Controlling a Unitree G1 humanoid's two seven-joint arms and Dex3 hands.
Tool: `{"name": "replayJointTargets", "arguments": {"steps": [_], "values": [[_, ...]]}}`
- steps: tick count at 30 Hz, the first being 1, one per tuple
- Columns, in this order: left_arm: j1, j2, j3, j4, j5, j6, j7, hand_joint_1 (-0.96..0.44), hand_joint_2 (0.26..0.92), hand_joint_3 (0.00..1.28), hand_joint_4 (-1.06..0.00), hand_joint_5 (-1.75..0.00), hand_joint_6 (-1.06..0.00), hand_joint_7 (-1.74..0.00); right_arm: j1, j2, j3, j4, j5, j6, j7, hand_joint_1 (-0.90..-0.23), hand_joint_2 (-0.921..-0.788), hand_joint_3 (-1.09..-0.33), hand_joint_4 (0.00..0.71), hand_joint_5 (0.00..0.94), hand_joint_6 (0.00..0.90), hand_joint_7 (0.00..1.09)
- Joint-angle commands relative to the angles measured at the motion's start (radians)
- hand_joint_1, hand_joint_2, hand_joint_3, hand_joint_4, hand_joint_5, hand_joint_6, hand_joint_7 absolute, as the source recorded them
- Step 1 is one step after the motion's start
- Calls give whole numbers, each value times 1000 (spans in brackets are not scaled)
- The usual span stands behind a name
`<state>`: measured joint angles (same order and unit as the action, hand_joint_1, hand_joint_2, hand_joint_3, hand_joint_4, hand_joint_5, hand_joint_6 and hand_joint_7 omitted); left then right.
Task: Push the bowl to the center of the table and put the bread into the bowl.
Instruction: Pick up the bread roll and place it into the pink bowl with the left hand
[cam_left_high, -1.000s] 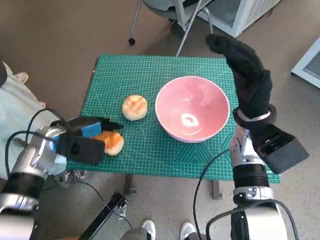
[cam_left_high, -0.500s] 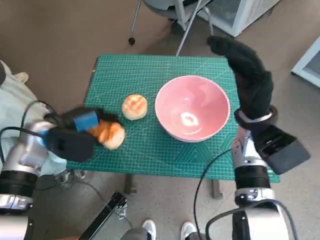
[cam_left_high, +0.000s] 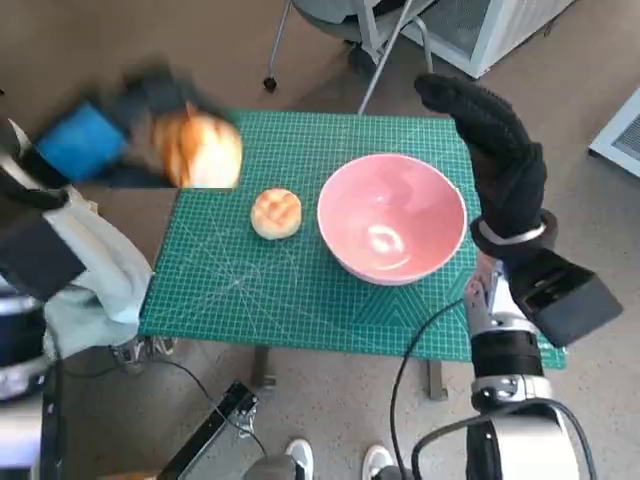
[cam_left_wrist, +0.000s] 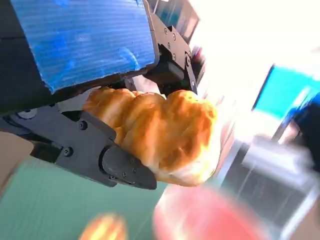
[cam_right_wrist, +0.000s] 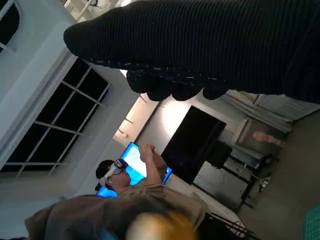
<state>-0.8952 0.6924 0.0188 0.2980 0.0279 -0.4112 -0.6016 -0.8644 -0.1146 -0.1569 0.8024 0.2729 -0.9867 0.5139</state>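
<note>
A green cutting mat covers the table (cam_left_high: 300, 300), and the pink bowl (cam_left_high: 392, 217) is seen toward its right side, nearer the far edge. The right hand (cam_left_high: 497, 160) is held upright just beside the bowl's right rim, fingers straight and together, nothing in them. The left hand (cam_left_high: 120, 135) is raised at the far left corner, its fingers clamped on a golden bread roll (cam_left_wrist: 165, 132). A second bun (cam_left_high: 276, 213) lies left of the bowl.

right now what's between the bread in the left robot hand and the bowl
In the head view, a second bread roll lies on the green mat between the held bread and the pink bowl.
</note>
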Motion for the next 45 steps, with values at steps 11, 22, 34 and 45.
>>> {"name": "replayJointTargets", "arguments": {"steps": [11, 22, 34, 45], "values": [[-200, -197, -247, 175, 271, -23, 69, 1, 917, 47, -667, -1188, -707, -1086, 11, -1, -3, 17, 3, 3, 2, -548, -921, -699, 363, 7, 0, 870], [-312, -324, -374, 597, 418, -203, 187, -1, 920, 67, -649, -1227, -670, -1106, 31, -19, -12, -5, 13, 0, 6, -542, -921, -690, 359, 5, 0, 843], [-305, -358, -419, 718, 435, -163, 102, -179, 792, 54, -68, -154, -20, -509, 49, -26, -27, -18, 7, -7, -13, -554, -921, -676, 361, 4, 8, 830], [-269, -307, -331, 729, 344, -268, 110, -192, 803, 15, -218, -57, -151, -488, 53, -37, -35, -14, 4, -23, -20, -557, -921, -675, 360, 3, 12, 820]]}}
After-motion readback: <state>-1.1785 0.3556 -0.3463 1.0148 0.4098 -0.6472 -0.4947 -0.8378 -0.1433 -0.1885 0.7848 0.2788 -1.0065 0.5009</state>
